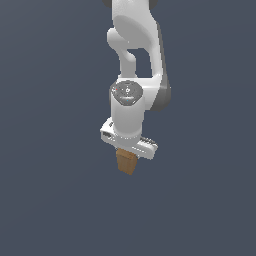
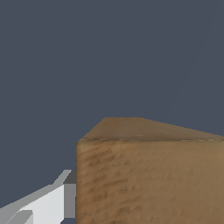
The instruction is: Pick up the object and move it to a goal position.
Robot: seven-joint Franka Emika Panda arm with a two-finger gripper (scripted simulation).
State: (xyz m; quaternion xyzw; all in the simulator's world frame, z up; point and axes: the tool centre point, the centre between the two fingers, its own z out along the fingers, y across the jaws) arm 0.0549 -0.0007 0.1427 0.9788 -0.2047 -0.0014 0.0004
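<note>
The object [image 1: 127, 165] is a small tan-brown block, narrower than the white hand above it. In the exterior view it hangs directly under my gripper [image 1: 128, 156], its upper part tucked into the hand and its lower end sticking out below. My fingers are mostly hidden behind the block there. In the wrist view the object [image 2: 148, 175] fills the near part of the frame, and one white finger [image 2: 48, 203] lies against its side. The gripper is shut on the block. No goal marker shows.
The white arm [image 1: 135, 45] comes down from the top of the exterior view. Everything behind it is a plain dark blue-grey background, with no other objects or edges to be seen.
</note>
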